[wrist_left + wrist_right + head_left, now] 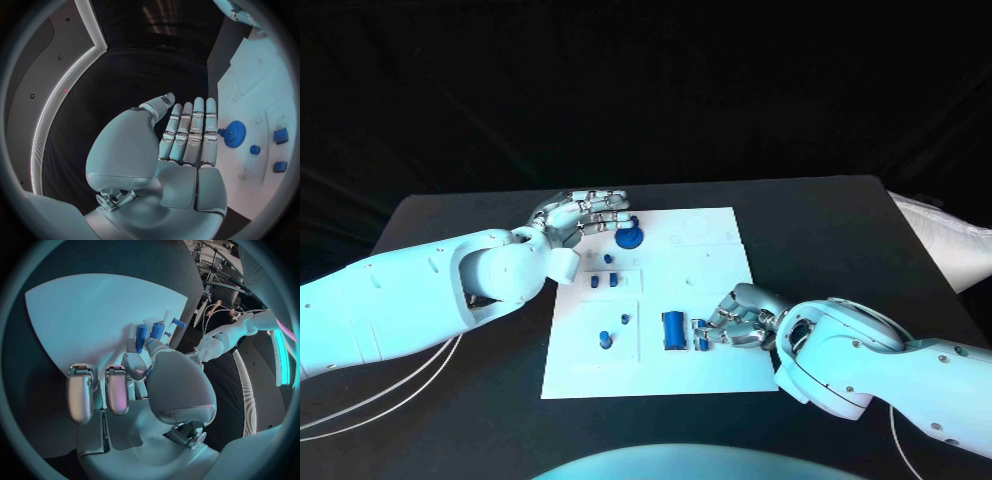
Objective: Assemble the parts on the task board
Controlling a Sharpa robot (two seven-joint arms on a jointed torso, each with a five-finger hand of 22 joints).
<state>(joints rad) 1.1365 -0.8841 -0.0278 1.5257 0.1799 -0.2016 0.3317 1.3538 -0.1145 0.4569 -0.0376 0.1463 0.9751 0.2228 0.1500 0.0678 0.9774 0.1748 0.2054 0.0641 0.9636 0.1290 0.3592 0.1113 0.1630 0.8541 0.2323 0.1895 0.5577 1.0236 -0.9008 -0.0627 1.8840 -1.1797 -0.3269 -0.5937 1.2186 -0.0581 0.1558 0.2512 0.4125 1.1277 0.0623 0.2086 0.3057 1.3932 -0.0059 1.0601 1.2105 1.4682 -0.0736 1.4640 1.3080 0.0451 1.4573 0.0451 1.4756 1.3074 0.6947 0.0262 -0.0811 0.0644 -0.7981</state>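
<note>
Right hand pinches a small blue part.

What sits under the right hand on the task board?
The right hand rests over the task board's near right part, with small blue parts at its fingers. It pinches one.

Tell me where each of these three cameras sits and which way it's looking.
Head view: on the robot's head, looking down at the task board; both arms, left hand and right hand show.
Left wrist view: behind the left hand, facing its straight fingers and the blue gear.
Right wrist view: behind the right hand, facing the board and blue cylinder.
Shared: head and left wrist views both show the gear.
</note>
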